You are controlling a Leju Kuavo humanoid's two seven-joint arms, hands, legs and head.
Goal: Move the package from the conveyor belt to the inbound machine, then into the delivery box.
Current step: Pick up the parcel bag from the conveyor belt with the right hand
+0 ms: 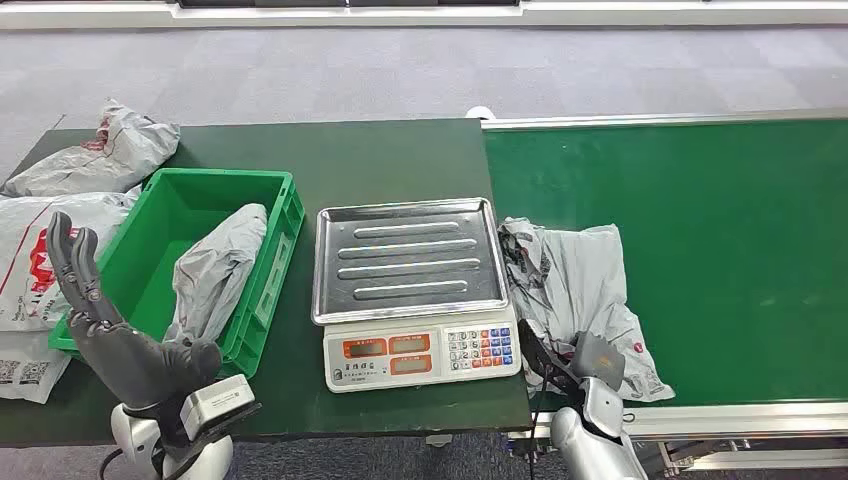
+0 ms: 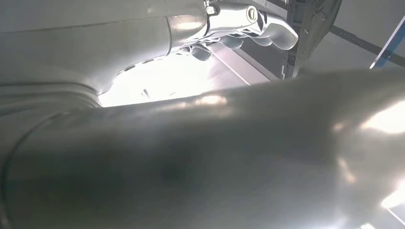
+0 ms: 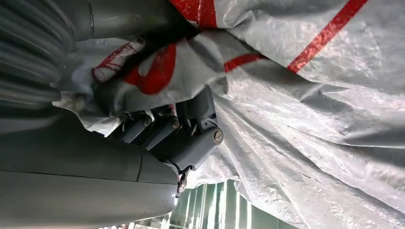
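Observation:
A crumpled grey package [image 1: 570, 275] with red print lies on the green conveyor belt [image 1: 730, 230], just right of the scale. My right hand [image 1: 578, 368] sits at the package's near edge. In the right wrist view its dark fingers [image 3: 184, 138] and thumb close on a fold of the package [image 3: 310, 95]. The inbound machine, a white scale with a steel tray [image 1: 405, 255], stands bare on the table. The green delivery box [image 1: 150, 250] to its left holds another grey package [image 1: 215, 270]. My left hand [image 1: 100, 320] is raised at the box's near corner, fingers spread, holding nothing.
More grey packages [image 1: 100, 150] lie piled on the dark green table [image 1: 390, 155] left of the box. The belt stretches away to the right behind a metal rail [image 1: 660, 120]. Grey carpet lies beyond the table.

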